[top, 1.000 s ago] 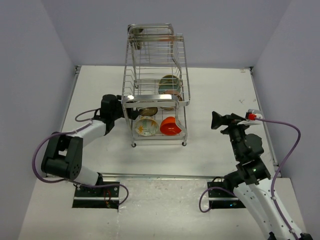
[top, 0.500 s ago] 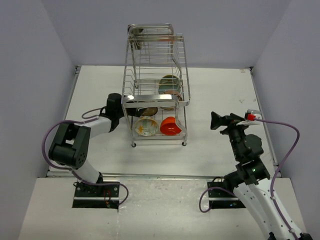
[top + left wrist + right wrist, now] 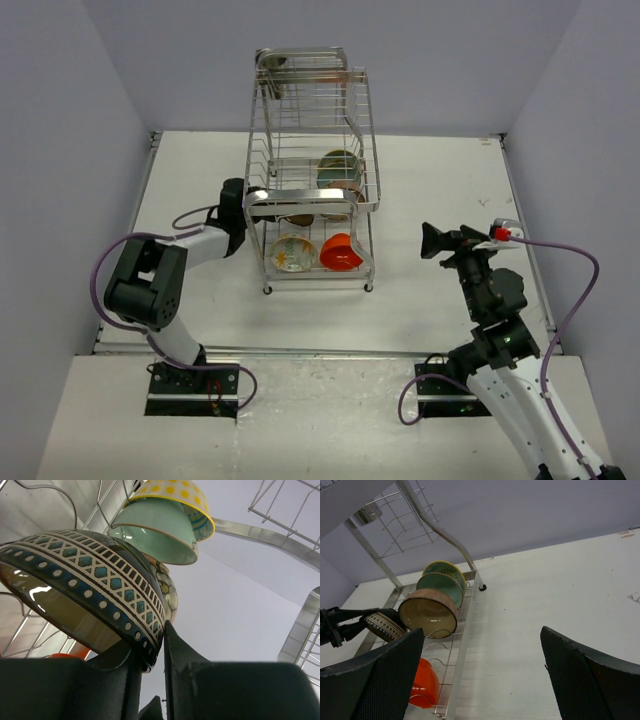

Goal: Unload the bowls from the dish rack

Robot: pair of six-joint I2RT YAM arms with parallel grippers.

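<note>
The chrome wire dish rack stands mid-table. Its lower tier holds an orange-red bowl and a pale yellow-patterned bowl; a greenish dark-rimmed bowl sits higher. My left gripper reaches into the rack's left side. In the left wrist view it is shut on the rim of a dark patterned bowl with an olive inside. The right wrist view shows that bowl beside a brown bowl. My right gripper is open and empty, right of the rack.
In the left wrist view a mint bowl and a yellow dotted bowl stand on edge behind the held one. Rack bars run close overhead. White table lies between the rack and my right gripper.
My left gripper has moved slightly further right and toward the rear, already inside the rack's left side. The right arm has not moved.
</note>
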